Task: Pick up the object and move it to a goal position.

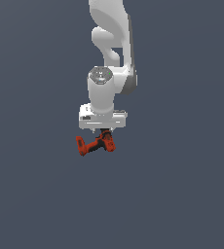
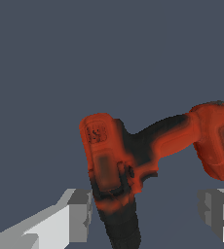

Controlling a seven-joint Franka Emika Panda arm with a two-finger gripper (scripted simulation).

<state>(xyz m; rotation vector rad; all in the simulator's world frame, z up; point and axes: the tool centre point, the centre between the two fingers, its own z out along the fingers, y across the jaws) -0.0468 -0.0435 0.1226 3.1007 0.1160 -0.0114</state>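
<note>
Red-orange drill (image 2: 133, 160) under the gripper (image 2: 148, 214), jaws spread wide, not touching it.
Lower straight, then close on the black nose.

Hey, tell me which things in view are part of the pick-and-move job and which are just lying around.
Part of the job:
- power drill, red-orange with black parts
- gripper, fingers standing apart on either side of the drill's black end

Just lying about:
- nothing else shows; only the plain grey-blue background
</note>
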